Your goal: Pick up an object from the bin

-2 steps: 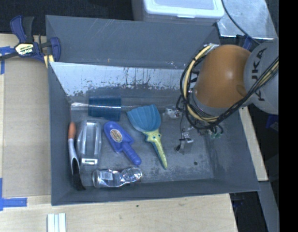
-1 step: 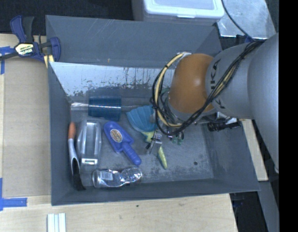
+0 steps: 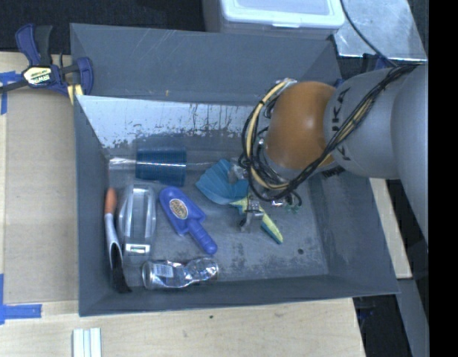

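Dark lettering on the robot arm (image 3: 384, 134), right of frame, half hidden by cables; nothing reads in full.

The bin's (image 3: 214, 62) floor lay bare along its right edge and in the near right corner, with room to come down there. Its left side was crowded with a clear packet (image 3: 160, 166), a blue brush (image 3: 186, 218), a crumpled bottle (image 3: 181, 273) and a paintbrush (image 3: 108, 214), while the arm's orange cover (image 3: 303, 129) hung over the middle.

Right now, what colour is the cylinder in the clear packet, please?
The cylinder is dark blue, best in camera view.
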Robot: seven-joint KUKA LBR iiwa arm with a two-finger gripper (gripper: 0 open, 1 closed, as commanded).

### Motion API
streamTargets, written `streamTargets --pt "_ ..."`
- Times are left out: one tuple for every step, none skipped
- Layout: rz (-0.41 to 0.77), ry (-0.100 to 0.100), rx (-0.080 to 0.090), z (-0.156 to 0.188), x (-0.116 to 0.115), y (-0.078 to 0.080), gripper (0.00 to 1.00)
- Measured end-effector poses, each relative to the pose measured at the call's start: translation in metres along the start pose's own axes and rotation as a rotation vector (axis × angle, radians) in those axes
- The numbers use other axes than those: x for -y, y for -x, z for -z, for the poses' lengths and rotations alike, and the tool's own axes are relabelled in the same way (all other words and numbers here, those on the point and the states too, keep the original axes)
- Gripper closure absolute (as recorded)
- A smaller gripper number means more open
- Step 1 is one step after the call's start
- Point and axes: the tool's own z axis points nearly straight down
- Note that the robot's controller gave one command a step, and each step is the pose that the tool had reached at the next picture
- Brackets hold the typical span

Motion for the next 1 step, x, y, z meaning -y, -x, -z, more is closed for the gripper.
streamTargets --pt "-0.471 0.005 -0.010 0.0026 0.0101 -0.0455 1.00"
